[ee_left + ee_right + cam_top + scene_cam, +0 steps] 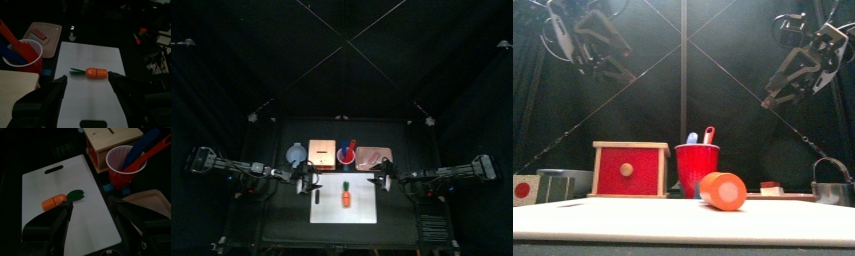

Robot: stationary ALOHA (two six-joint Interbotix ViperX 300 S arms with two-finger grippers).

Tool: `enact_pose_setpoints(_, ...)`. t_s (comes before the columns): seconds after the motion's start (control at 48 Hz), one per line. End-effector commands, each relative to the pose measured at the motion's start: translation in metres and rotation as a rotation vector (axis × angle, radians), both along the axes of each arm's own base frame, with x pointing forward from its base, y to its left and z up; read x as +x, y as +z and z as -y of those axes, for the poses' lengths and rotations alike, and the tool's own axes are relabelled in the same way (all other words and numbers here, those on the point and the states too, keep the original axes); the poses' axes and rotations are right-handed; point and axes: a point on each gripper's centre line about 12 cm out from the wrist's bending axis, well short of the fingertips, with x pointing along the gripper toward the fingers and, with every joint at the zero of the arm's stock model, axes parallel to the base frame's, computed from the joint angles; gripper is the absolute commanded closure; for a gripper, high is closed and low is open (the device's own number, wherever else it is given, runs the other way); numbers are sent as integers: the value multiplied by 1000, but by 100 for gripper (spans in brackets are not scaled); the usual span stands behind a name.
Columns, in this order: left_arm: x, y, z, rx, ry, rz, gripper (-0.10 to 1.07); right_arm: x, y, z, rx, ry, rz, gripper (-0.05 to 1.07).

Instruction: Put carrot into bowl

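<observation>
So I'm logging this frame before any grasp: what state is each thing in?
carrot: lying flat on the white board, not held.
red cup: upright, utensils standing in it.
left gripper: open, up to the left of the carrot.
right gripper: open, empty.
bowl: at the table's back left, contents unclear.

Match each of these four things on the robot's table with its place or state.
Things:
1 carrot
2 red cup
3 wooden box
4 left gripper

Places or states:
A holds blue and red utensils
B jaws wide open, up to the left of the carrot
C lies on the white cutting board
D stands beside the cup, red front with a round knob

Pairs: 1-C, 2-A, 3-D, 4-B
</observation>
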Motion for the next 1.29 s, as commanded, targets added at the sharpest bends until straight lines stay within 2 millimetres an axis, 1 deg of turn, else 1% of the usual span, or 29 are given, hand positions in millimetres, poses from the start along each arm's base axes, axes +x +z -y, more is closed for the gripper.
enact_pose_setpoints(0.0, 25, 1, -3, -70, 65, -13, -1, 1, 5, 0, -1, 2, 15, 11)
enact_pose_setpoints(0.104, 49, -12, -7, -217, 210, -72, -1, 1, 3, 0, -1, 2, 8, 11)
enact_pose_setpoints(0.208, 65, -20, -11, -362, 375, -129, 0, 2, 3, 0, 4, 0, 8, 11)
enact_pose_setpoints(0.292, 70, -33, -16, -426, 511, -204, 0, 1, 2, 0, 10, -2, 7, 11)
enact_pose_setpoints(0.375, 73, -46, -17, -452, 622, -288, 0, 2, 2, -1, 22, -1, 4, 11)
enact_pose_setpoints(0.458, 80, -53, -14, -472, 674, -330, 0, 1, -1, -1, 31, -4, -4, 11)
enact_pose_setpoints(0.562, 94, -57, -8, -535, 700, -347, 0, -1, -7, -1, 43, -11, -20, 11)
enact_pose_setpoints(0.688, 112, -66, 8, -612, 719, -381, 0, -5, -15, -1, 56, -19, -41, 11)
enact_pose_setpoints(0.833, 124, -77, 25, -644, 750, -439, 0, -10, -26, 0, 57, -23, -69, 11)
enact_pose_setpoints(0.979, 133, -80, 39, -642, 781, -493, 0, -12, -29, 0, 56, -24, -79, 11)
enact_pose_setpoints(1.146, 146, -88, 47, -620, 793, -518, 0, -13, -30, 0, 53, -21, -82, 11)
enact_pose_setpoints(1.271, 150, -91, 48, -610, 802, -529, 0, -13, -31, 0, 58, -24, -85, 11)
